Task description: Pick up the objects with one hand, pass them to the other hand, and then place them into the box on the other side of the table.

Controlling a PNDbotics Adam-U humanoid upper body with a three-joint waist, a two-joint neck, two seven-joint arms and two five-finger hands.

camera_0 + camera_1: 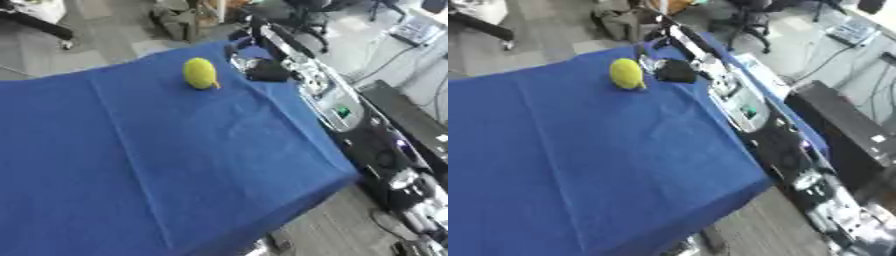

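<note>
Reaching along the right edge of the tabletop (175, 165), the robot's right arm stretches toward the far right corner, where its right hand (265, 71) shows as a dark shape just beside a yellow lemon-like fruit (200, 73). Whether the fingers are spread or curled I cannot tell; the hand reads only as a black mass, and a sliver of blue cloth seems to separate it from the fruit, so it does not look like a hold yet. The fruit sits on the blue cloth near the far edge, toward the right corner, with a small stub pointing toward the near side. The left hand shows in neither view, and no box is visible on the tabletop.

The step in hand appears to be the first pickup. To do it well, the hand should come at the fruit from the right and slightly above, fingers opened wide enough to pass over its rounded body, then close around the middle rather than the tapered ends, since a smooth oval shape is likely to squirt sideways if pinched off-centre. Nudging it could roll it toward the far edge, so contact should fall on both sides together. A straight lift would leave its free end offered for the handover.
</note>
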